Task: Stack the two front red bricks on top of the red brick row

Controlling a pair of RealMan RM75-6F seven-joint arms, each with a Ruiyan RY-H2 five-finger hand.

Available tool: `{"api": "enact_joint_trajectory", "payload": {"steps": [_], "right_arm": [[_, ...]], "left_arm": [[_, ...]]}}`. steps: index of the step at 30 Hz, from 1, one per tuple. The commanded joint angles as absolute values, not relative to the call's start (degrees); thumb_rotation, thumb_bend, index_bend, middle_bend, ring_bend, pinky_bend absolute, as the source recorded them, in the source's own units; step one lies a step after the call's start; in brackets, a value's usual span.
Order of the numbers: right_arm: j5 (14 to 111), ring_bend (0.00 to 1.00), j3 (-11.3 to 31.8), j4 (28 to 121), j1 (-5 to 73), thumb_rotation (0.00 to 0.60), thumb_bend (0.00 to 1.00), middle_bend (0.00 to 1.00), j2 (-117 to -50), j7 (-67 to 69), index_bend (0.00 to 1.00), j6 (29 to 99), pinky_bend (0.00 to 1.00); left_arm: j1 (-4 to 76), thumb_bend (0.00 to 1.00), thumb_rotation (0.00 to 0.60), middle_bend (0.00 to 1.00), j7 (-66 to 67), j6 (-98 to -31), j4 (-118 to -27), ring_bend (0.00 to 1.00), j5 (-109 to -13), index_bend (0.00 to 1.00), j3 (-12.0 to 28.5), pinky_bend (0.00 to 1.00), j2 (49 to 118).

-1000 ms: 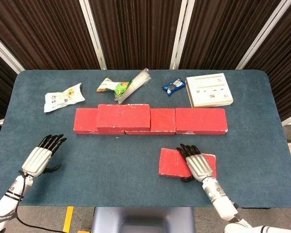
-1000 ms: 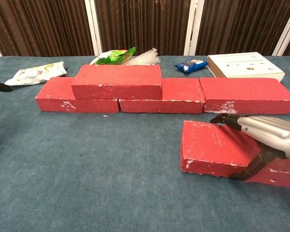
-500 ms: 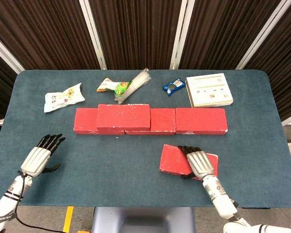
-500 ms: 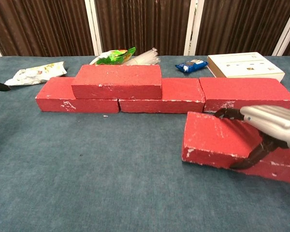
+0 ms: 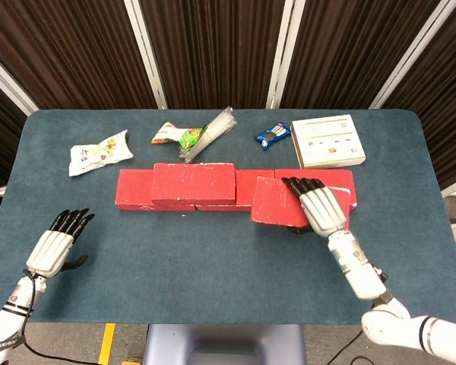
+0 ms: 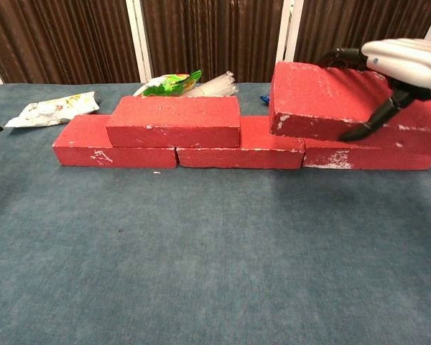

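A row of red bricks (image 5: 137,190) (image 6: 115,151) lies across the table's middle. One red brick (image 5: 194,183) (image 6: 174,121) is stacked on the row's left part. My right hand (image 5: 321,209) (image 6: 402,61) grips another red brick (image 5: 277,202) (image 6: 323,100) and holds it in the air, in front of and above the row's right part. Its fingers lie over the top and its thumb presses the near face. My left hand (image 5: 55,245) hovers open at the table's front left, holding nothing.
Behind the row lie a white snack bag (image 5: 99,152) (image 6: 50,109), a green packet (image 5: 184,137) (image 6: 169,83), clear plastic tubes (image 5: 216,128), a blue packet (image 5: 271,135) and a white box (image 5: 328,141). The blue table (image 5: 213,258) has bare cloth in front.
My right hand has lifted the front brick off the table and carried it up and back toward the row's right part. My left hand has drifted slightly nearer and left.
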State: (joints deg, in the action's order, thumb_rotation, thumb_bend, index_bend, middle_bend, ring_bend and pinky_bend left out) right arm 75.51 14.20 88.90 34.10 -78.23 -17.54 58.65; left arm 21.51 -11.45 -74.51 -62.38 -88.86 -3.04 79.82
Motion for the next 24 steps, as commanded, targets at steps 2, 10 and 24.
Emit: {"api": "enact_joint_trajectory", "payload": {"steps": [2, 10, 24], "right_arm": [[77.80, 0.42, 16.83, 79.40, 42.76, 0.600, 0.17, 0.51, -74.64, -7.29, 0.68, 46.88, 0.60], [82.06, 0.42, 14.96, 66.32, 49.52, 0.600, 0.17, 0.51, -77.07, 6.84, 0.65, 39.13, 0.60], [88.99, 0.39, 8.13, 52.41, 53.16, 0.600, 0.17, 0.51, -83.56, 23.43, 0.61, 40.42, 0.60]], "left_arm": [[21.25, 0.27, 0.600, 0.00, -9.06, -73.83, -61.82, 0.00, -87.75, 0.00, -2.10, 0.04, 80.55], [20.77, 0.28, 0.600, 0.00, -5.62, -73.98, -61.51, 0.00, -86.83, 0.00, -0.93, 0.04, 81.43], [20.80, 0.28, 0.600, 0.00, -4.78, -72.36, -60.43, 0.00, -86.08, 0.00, -0.06, 0.04, 82.32]]}}
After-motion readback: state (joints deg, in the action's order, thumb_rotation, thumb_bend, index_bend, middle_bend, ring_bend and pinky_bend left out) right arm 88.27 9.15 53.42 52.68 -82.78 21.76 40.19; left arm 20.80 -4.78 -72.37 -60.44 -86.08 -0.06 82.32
